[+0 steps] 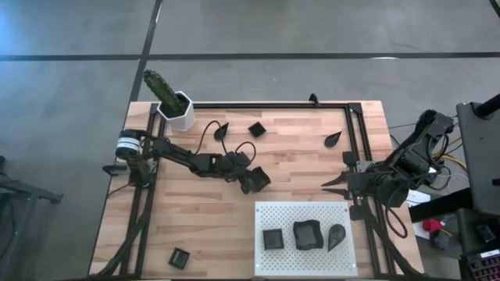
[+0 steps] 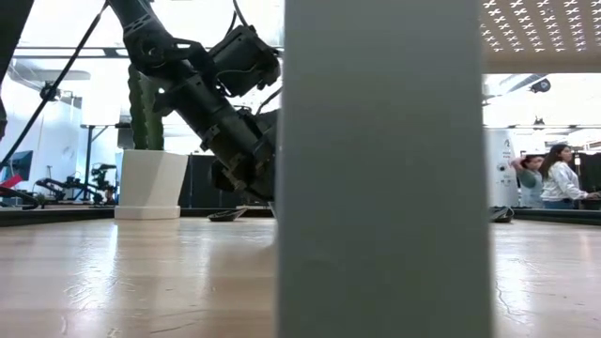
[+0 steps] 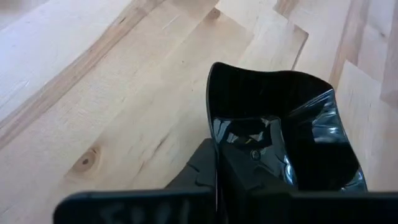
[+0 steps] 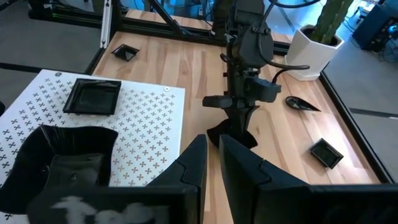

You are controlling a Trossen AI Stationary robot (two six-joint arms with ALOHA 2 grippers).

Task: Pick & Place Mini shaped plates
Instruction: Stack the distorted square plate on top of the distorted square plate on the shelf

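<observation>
Black wavy plate (image 3: 280, 130) | pinched by left end effector (image 1: 256, 180) | grip clear only in wrist view

Bare wood between left arm (image 1: 195, 160) and white board (image 1: 305, 209); cactus pot (image 1: 176, 109) blocks far-left corner.

Glossy black plastic wavy-edged plate (image 3: 283, 134), pale smooth butcher-block wooden table (image 1: 297, 156) with visible grain, matt white perforated board (image 1: 305, 215), glazed white pot (image 1: 178, 113)
</observation>
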